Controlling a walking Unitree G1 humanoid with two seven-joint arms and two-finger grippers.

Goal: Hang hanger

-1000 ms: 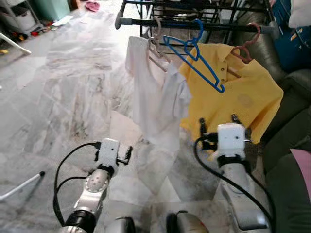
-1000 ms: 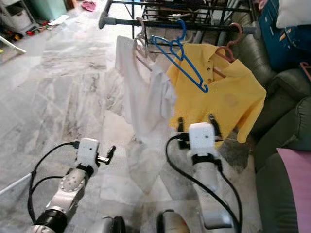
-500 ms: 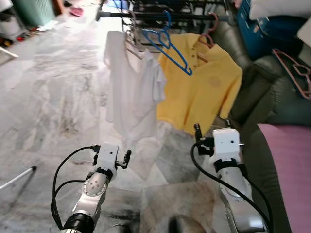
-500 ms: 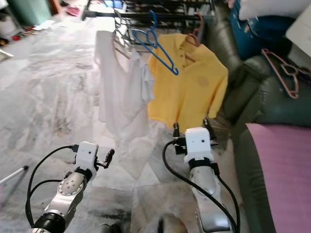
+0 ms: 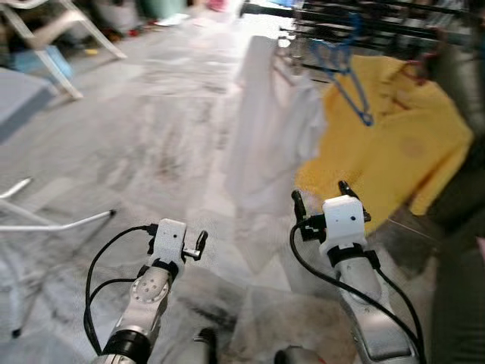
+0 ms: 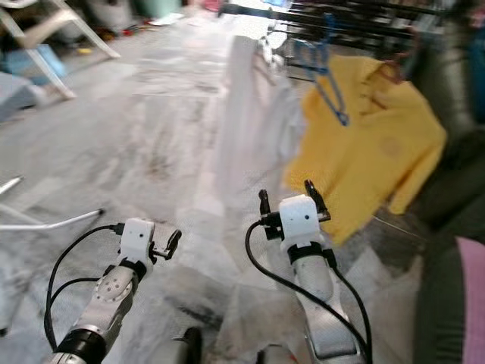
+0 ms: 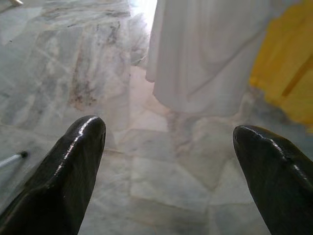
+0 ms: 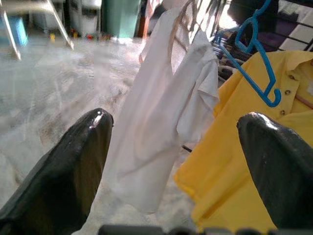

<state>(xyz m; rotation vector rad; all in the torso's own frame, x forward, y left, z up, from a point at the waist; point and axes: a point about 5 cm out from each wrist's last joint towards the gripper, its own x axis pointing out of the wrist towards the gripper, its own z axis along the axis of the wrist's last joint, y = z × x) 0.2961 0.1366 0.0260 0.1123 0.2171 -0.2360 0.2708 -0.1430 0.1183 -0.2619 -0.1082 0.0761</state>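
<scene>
Right claw [image 8: 171, 161] and left claw [image 7: 168, 161] both spread, empty; blue hanger [image 8: 254, 54] hangs on rack between white garment [image 8: 161, 112] and yellow shirt [image 8: 234, 161].

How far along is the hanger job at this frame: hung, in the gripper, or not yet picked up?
Looks done: an empty blue hanger already hangs on the drying rack, between the white garment and the yellow shirt. In hand: nothing; the left gripper and right gripper are both open and empty, held low in front of the clothes. Left: whether another hanger remains cannot be told.
</scene>
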